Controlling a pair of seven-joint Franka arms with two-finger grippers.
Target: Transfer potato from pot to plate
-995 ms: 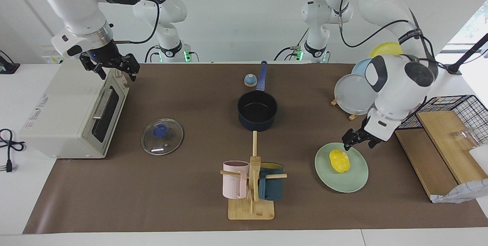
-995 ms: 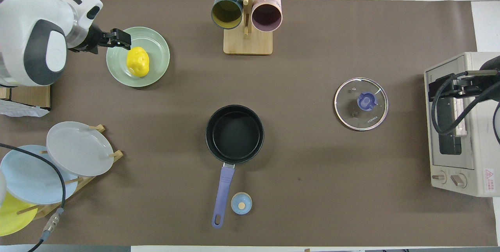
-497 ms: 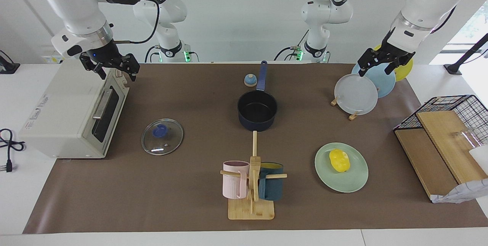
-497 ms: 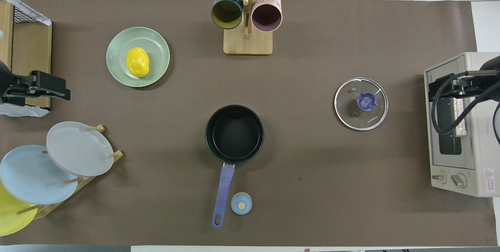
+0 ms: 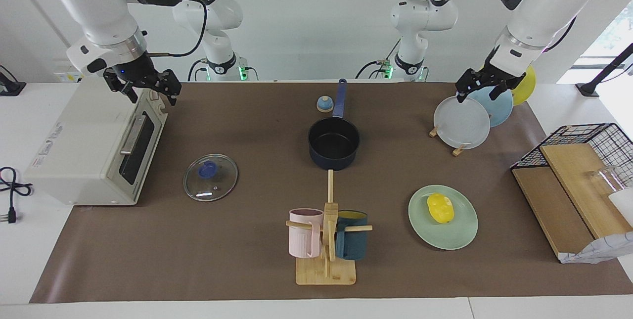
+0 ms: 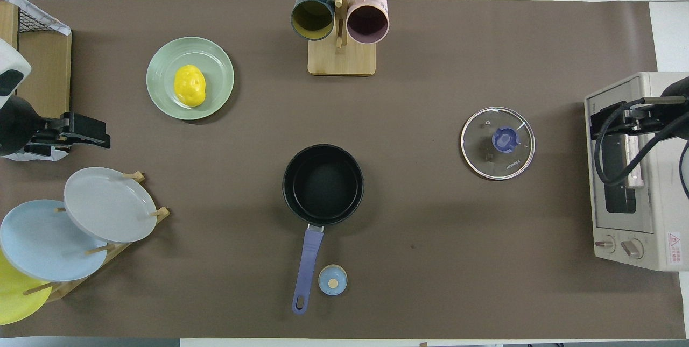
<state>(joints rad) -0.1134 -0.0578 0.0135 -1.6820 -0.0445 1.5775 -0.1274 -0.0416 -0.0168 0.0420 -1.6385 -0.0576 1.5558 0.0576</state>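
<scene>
Facing view. The potato (image 5: pixel 440 208) is lying on the plate (image 5: pixel 460 235), which is sitting on the counter (image 5: pixel 247 259) toward the left arm's end from the pot (image 5: pixel 334 143); the pot is standing empty. The left gripper (image 5: pixel 483 87) is hanging over the plate rack (image 5: pixel 462 121), jaws spread and holding nothing. The right gripper (image 5: pixel 147 86) is waiting over the toaster oven (image 5: pixel 94 146), jaws likewise spread and empty.

Overhead view. The potato (image 6: pixel 189 85) is resting off-centre on the plate (image 6: pixel 215 62), farther from the robots than the pot (image 6: pixel 323 184). The left gripper (image 6: pixel 81 133) is showing between plate and plate rack (image 6: pixel 107 204). The transfer is judged complete. Remaining risks: the glossy, rounded potato is sitting inside a shallow rim and could roll off if the plate is nudged; the left gripper, if it drops, could be striking the racked plates below it.
</scene>
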